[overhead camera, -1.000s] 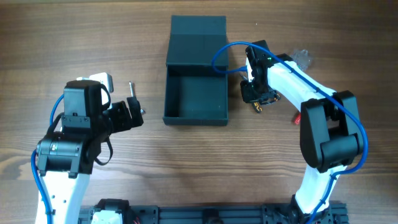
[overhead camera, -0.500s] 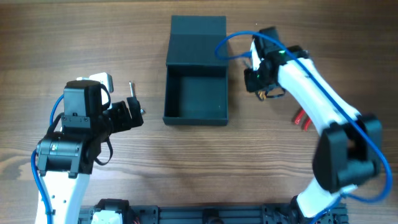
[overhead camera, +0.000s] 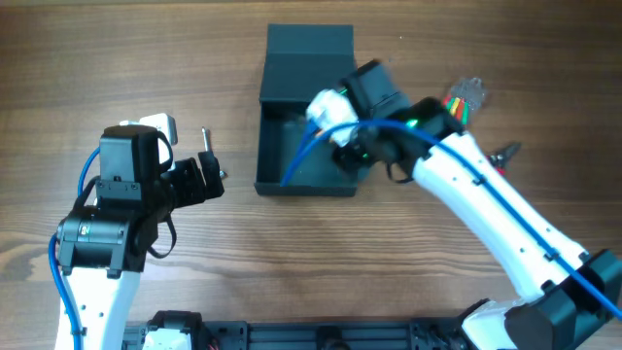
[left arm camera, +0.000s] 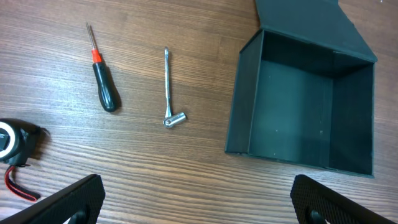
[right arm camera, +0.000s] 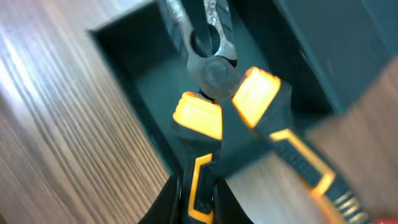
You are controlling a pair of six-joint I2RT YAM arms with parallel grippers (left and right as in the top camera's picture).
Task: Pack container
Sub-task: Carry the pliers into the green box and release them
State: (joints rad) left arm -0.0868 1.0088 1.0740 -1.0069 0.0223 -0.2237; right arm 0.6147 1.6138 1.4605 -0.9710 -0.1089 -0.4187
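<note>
A second ago the right arm hung just off the right-hand wall of the container point(overhead camera: 309, 58), over bare table point(overhead camera: 117, 58). Now it has swung left, and its wrist sits over the open box at the near right corner. The left arm has not budged. That sweep has uncovered a little bundle of red, green and yellow bits point(overhead camera: 460, 101) at the far right. The red-handled thing that lay by the right arm earlier is now under the forearm.

The container stands at the middle of the far side, flap lid thrown back flat on the wood, mouth up.

The right gripper point(right arm camera: 196, 204) is pinched tight on one black-and-orange handle of a pair of pliers point(right arm camera: 214, 78). Their steel nose points down into the dark box, and the other handle sticks out free. From overhead the wrist hides both gripper and pliers, and the wrist view is blurred, so I cannot tell whether the nose touches the floor of the box.

The left gripper point(left arm camera: 198, 183) has its jaws spread wide over bare wood. Ahead of it lie a red-and-black screwdriver point(left arm camera: 102, 78) and a small socket wrench point(left arm camera: 168, 87), apart from each other. A round black-and-white object point(left arm camera: 9, 140) is cut off by the frame edge.
</note>
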